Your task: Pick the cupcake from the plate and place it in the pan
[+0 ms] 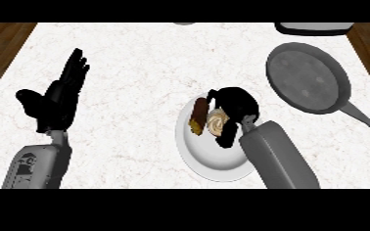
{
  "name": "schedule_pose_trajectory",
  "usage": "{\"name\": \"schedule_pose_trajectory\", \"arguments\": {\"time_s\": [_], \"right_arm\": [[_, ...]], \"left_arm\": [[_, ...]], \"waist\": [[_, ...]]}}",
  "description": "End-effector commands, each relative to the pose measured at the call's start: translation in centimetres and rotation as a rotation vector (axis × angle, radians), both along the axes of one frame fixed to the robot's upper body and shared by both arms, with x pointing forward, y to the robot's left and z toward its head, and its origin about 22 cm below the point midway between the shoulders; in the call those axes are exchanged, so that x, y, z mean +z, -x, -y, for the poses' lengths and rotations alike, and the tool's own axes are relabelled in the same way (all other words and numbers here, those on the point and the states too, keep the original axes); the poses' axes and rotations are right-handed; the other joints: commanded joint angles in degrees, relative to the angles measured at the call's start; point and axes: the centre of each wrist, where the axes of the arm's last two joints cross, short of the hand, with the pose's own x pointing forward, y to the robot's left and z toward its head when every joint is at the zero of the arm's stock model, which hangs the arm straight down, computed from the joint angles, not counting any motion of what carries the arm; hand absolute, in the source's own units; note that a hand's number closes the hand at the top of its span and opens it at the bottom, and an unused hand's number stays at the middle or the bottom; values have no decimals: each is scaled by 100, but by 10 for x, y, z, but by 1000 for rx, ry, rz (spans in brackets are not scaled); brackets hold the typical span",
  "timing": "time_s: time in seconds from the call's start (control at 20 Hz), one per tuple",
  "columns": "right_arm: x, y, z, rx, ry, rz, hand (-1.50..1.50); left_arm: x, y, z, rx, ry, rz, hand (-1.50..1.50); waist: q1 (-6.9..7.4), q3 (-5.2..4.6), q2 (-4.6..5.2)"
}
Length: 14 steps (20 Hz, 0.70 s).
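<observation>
A white plate (209, 157) lies on the counter at centre right. On its upper part sits the cupcake (218, 122), with pale swirled frosting, and beside it on the left a brown elongated sweet potato. My right hand (237, 103) is over the plate's top edge, fingers and thumb curled round the cupcake, which still rests on the plate. The grey pan (307, 77) lies to the upper right, its handle (356, 113) pointing to the lower right. My left hand (56, 98) rests open at the left, fingers up.
A light grey appliance with a dark base (314, 28) stands at the counter's back right, just behind the pan. Wooden floor shows past the counter's left edge (14, 39) and right edge. A small grey object (184, 23) peeks in at the back centre.
</observation>
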Motion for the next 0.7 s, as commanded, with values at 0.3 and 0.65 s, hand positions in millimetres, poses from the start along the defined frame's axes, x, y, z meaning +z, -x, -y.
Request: {"name": "schedule_pose_trajectory", "arguments": {"time_s": [0.3,0.65], "right_arm": [[67,-37,-37,-719,50,373,150],[120,-46,-87,-869,1,678,150]], "left_arm": [[2,-7,11,-52,0,9,0],[6,-11,17,-30,12,11,0]], "waist": [[304,1,53],[205,6,54]]}}
